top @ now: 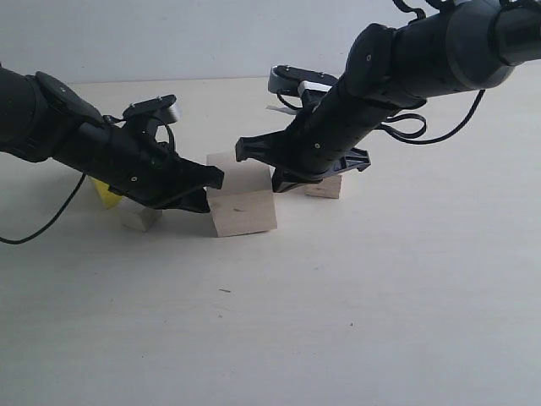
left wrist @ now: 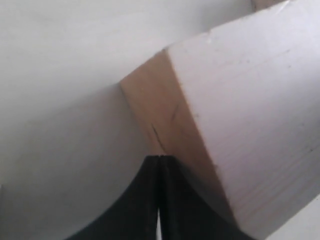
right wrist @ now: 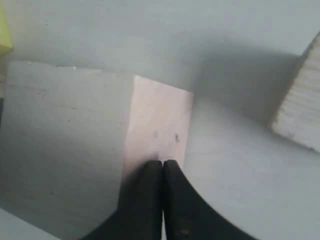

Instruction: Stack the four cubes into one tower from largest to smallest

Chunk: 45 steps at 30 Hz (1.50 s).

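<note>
Pale desk [top: 338, 321], big wood cube [top: 243, 199] mid-scene. Left claw [top: 216, 178] and right claw [top: 240, 150] both closed, holding nothing, tips at that cube from opposite sides.

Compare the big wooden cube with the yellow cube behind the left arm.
The large wood cube is pale; the yellow cube is bright yellow. The large wood cube shows openly; the yellow cube is mostly hidden behind the left arm. The shut left end effector and right end effector are at the large wood cube, not the yellow cube. Both cubes sit on the table, unstacked.
</note>
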{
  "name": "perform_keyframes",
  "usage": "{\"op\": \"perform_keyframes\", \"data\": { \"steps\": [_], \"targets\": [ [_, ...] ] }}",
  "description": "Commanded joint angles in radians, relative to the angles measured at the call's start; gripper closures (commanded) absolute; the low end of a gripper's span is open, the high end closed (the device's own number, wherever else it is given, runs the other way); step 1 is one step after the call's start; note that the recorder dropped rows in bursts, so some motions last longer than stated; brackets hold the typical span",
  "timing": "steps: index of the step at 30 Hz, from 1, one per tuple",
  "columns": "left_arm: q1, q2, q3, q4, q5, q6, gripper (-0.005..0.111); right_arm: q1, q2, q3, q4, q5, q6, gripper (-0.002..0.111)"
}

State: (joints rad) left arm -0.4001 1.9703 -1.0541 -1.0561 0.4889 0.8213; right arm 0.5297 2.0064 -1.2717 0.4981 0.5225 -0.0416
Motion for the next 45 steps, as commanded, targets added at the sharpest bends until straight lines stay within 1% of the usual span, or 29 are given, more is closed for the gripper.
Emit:
{"op": "perform_keyframes", "data": {
  "steps": [1,6,21,25,30,36,39,42,45],
  "targets": [
    [-0.008,-0.003,-0.01,-0.024,0.046,0.009,0.107,0.006,-0.002,-0.015,0.018,0.014,-0.001,0.108],
    [-0.008,-0.003,-0.01,-0.024,0.046,0.009,0.107,0.006,-0.002,-0.015,-0.014,0.043,0.049,0.108],
    [-0.006,-0.003,-0.008,-0.016,0.029,0.009,0.107,0.006,-0.007,-0.015,-0.069,0.04,0.053,0.108],
    [0.002,-0.007,-0.008,0.007,0.029,-0.008,0.107,0.006,-0.026,-0.015,-0.078,0.04,0.053,0.108],
    [0.034,-0.03,-0.006,0.029,0.027,-0.026,0.107,0.006,-0.052,-0.015,-0.166,0.059,0.124,0.108],
    [0.082,-0.097,0.039,0.056,0.027,-0.059,0.107,0.006,-0.115,-0.015,-0.238,0.094,0.162,0.108],
    [0.105,-0.157,0.078,0.06,0.0,-0.059,0.107,0.006,-0.185,-0.012,-0.266,0.105,0.175,0.108],
    [0.123,-0.245,0.12,0.067,-0.045,-0.059,0.107,0.006,-0.286,0.003,-0.287,0.119,0.175,0.108],
    [0.123,-0.361,0.163,0.088,-0.124,-0.059,0.107,0.006,-0.412,0.073,-0.317,0.071,0.175,0.108]
  ]
}}
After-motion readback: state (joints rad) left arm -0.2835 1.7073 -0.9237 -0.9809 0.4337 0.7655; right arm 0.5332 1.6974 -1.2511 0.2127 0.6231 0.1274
